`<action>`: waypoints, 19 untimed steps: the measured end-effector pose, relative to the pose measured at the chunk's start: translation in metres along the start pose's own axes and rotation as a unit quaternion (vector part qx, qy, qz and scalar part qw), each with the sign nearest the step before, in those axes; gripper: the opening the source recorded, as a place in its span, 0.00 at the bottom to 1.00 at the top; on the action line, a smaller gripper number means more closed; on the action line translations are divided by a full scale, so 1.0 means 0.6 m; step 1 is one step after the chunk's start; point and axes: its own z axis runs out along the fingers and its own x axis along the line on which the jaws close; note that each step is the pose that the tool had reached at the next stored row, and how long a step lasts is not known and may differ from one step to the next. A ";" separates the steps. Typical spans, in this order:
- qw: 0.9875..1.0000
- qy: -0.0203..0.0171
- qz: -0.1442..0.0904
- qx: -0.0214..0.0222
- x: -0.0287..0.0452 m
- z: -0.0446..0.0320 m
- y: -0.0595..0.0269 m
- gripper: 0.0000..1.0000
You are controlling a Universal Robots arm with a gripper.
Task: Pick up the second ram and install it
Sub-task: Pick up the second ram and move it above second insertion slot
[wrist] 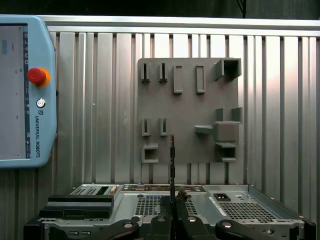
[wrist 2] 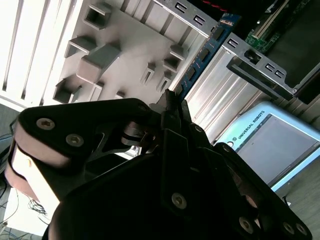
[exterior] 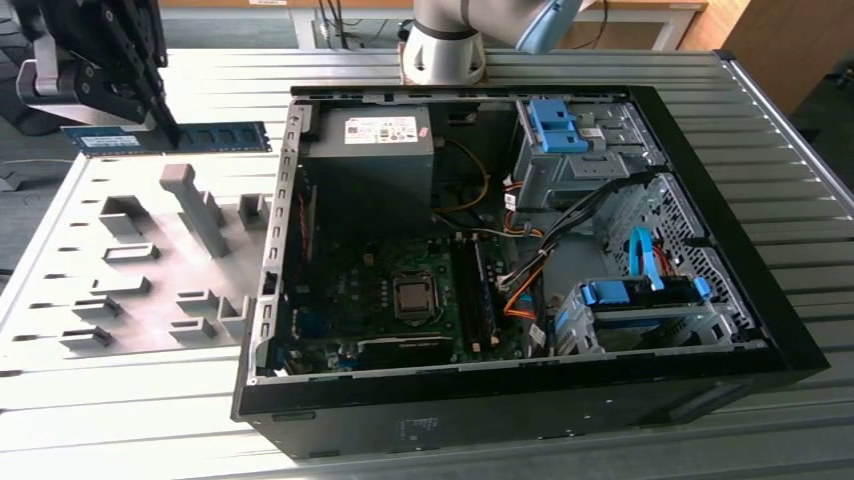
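One memory stick (exterior: 220,137), pinched in the gripper's (exterior: 167,128) narrowed fingers, hangs over the grey holder plate (exterior: 167,275) at the exterior view's far left, beside the open computer case (exterior: 441,425): picked up but not installed, and seating it calls for squaring it with the motherboard slots (exterior: 471,282).

1 held ram (exterior: 214,136), 1 computer case (exterior: 534,425), 1 fixture plate (exterior: 80,225), 1 teach pendant (wrist: 20,100)

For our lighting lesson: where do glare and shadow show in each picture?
Second wrist view: table slats glare white, the gripper holding the memory stick is nearly black. Exterior view: the computer case is dim inside. First wrist view: even light, soft shadows on the grey plate.
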 end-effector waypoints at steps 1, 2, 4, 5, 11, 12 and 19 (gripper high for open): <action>1.000 0.000 0.000 0.000 0.000 0.000 -0.002 0.14; 1.000 0.000 0.000 0.000 0.000 0.000 -0.003 0.14; 1.000 0.000 0.000 0.000 0.000 0.000 -0.007 0.14; 1.000 0.000 0.000 0.000 0.000 0.000 -0.008 0.14; 1.000 0.000 0.000 0.000 0.000 0.000 -0.018 0.14; 1.000 0.000 0.000 0.000 0.000 0.000 -0.020 0.14; 1.000 0.000 0.000 0.000 0.000 0.000 -0.035 0.14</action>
